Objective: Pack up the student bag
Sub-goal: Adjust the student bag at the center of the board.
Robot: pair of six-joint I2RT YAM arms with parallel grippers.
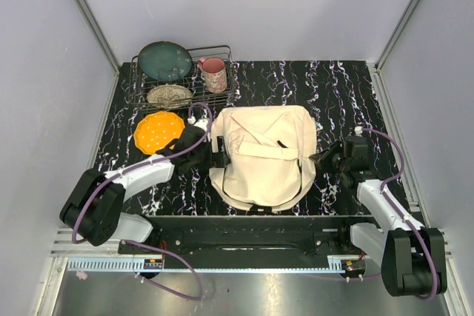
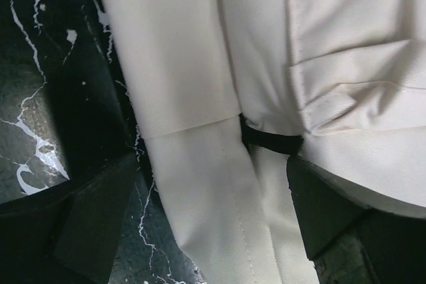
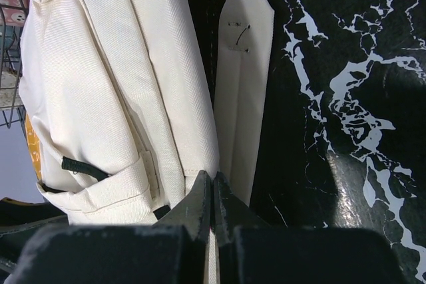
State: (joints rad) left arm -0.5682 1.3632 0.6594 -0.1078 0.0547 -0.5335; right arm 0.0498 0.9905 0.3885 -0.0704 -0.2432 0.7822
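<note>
Student bag [image 1: 263, 157] sits mid-counter, nearer the front edge. Overhead we can't read the jaws; wrist cams show left gripper [image 2: 206, 214] spread around a strap [image 2: 193, 177], right gripper [image 3: 212, 194] pinching a loose strap [image 3: 243, 98].

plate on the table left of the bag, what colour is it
Orange plate with small pale dots, clearest in the top external view.

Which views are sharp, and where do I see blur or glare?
Top external: even light, sharp, hardly any shadow around the student bag. Left wrist: its cloth is bright, the bottom corners dark and soft. Right wrist: bottom edge blurred, the table shows dull sheen.
</note>
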